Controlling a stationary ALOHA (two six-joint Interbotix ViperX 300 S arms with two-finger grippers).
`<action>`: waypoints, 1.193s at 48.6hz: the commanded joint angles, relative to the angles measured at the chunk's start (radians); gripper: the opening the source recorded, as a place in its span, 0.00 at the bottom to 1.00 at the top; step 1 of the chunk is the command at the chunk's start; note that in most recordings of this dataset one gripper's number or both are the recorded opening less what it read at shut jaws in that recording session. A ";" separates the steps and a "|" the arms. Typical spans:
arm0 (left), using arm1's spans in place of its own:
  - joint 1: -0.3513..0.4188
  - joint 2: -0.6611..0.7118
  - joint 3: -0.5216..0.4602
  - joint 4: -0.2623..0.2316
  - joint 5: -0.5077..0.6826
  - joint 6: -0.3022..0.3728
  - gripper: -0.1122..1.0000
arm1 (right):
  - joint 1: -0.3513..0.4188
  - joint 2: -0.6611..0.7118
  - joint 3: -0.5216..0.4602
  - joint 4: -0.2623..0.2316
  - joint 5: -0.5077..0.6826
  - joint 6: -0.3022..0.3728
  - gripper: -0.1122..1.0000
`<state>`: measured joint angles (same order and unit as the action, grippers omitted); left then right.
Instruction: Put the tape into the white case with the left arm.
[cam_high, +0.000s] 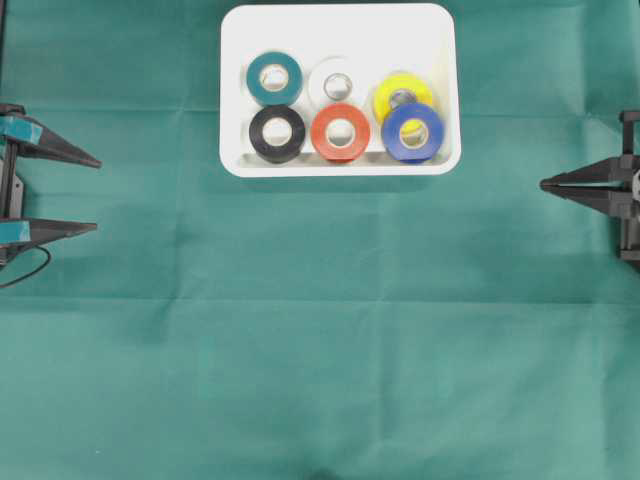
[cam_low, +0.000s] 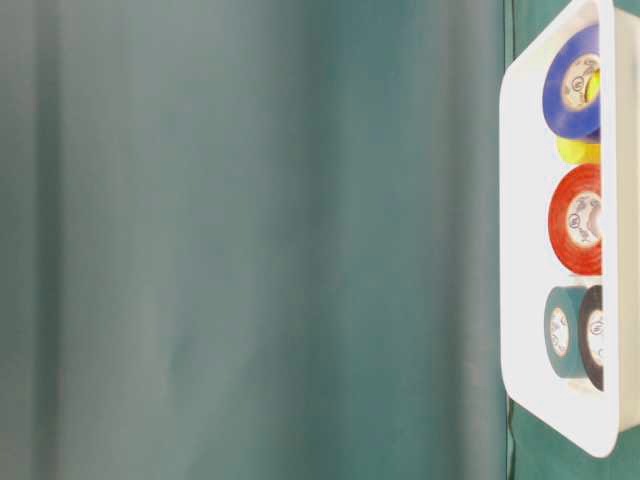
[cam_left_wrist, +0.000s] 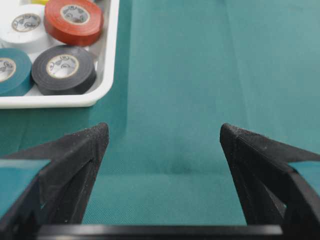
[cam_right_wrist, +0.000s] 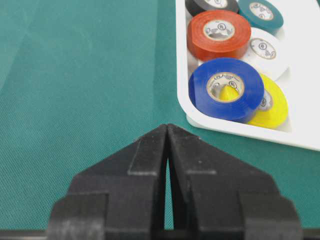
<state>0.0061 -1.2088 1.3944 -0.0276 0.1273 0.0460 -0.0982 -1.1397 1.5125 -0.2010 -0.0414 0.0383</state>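
Observation:
The white case lies at the top middle of the green cloth. Several tape rolls rest in it: teal, white, black, red, and blue leaning on yellow. My left gripper stands open at the left edge, well away from the case, with nothing between its fingers. At the right edge my right gripper is shut and empty. The left wrist view shows the case's corner with the black roll and red roll.
Green cloth covers the whole table, with creases across it. A thin black cable loops beside the left arm. No loose objects show on the cloth outside the case.

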 joint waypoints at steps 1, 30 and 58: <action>-0.003 0.008 -0.008 0.000 -0.003 -0.002 0.97 | -0.002 0.006 -0.009 -0.002 -0.011 0.000 0.02; -0.031 0.006 0.026 0.002 -0.031 0.006 0.97 | -0.002 0.006 -0.009 -0.002 -0.011 0.002 0.02; -0.041 0.006 0.034 0.003 -0.041 0.008 0.97 | -0.002 0.006 -0.009 -0.002 -0.011 0.002 0.02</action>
<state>-0.0322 -1.2103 1.4389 -0.0261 0.0951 0.0522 -0.0982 -1.1397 1.5125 -0.2010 -0.0414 0.0383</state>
